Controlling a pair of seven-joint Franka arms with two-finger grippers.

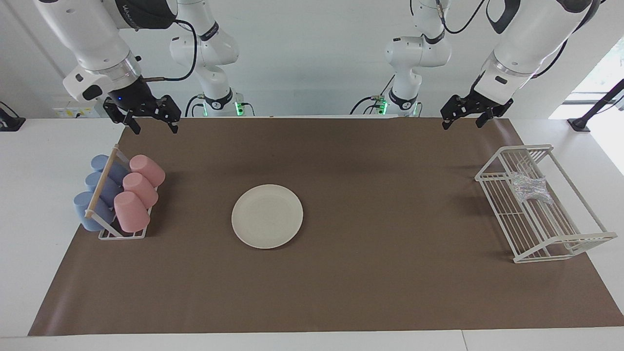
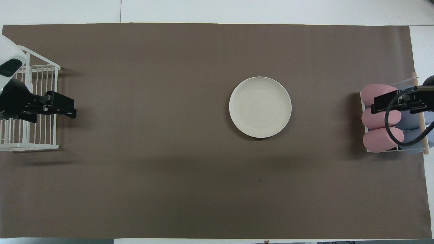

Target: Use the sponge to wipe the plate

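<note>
Nothing gripped yet: plate (image 1: 267,216) flat mid-counter, bare for wiping, sponge (image 1: 530,188) parked in the white wire rack (image 1: 560,165) at the left arm's end, left tool (image 1: 467,116) raised nearby, fingers apart, right tool (image 1: 152,119) likewise apart above the cup rack (image 1: 113,195), waiting.

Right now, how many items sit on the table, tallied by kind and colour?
Pink cups: 3
Blue cups: 3
Cup rack: 1
Plate: 1
Sponge: 1
White wire rack: 1
Total: 10
</note>
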